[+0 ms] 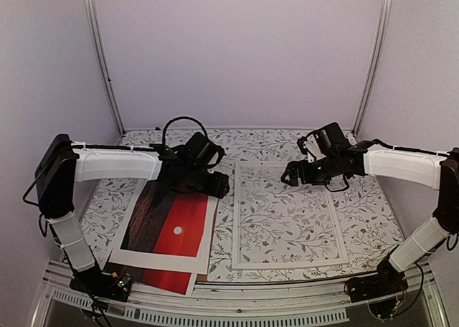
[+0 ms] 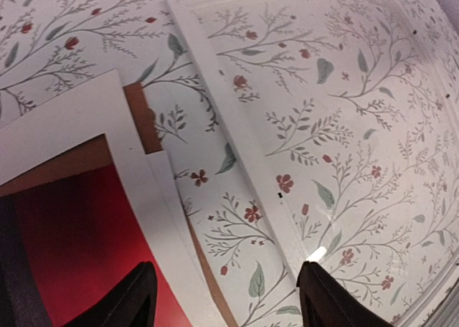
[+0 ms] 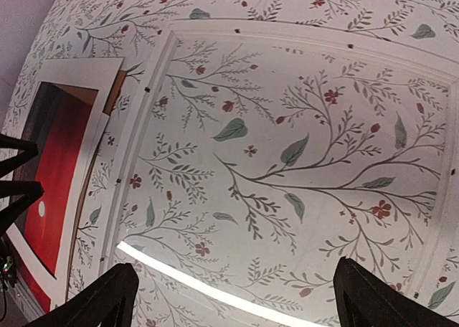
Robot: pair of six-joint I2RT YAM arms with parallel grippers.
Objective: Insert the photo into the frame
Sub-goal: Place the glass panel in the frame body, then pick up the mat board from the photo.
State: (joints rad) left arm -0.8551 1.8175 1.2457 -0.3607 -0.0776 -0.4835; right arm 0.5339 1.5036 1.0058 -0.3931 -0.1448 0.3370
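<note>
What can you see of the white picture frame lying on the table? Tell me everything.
The frame is a thin white rectangle, plastic or painted wood by its look, lying flat on the floral tablecloth, right of centre. Its clear pane shows the pattern beneath and carries a streak of glare. Small dark tabs dot its inner edge. It is empty. The stack with the photo lies apart on its left; nothing rests on it.

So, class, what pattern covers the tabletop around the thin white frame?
Tabletop: grey-green leafy branches, red flowers on white; right wrist view.
</note>
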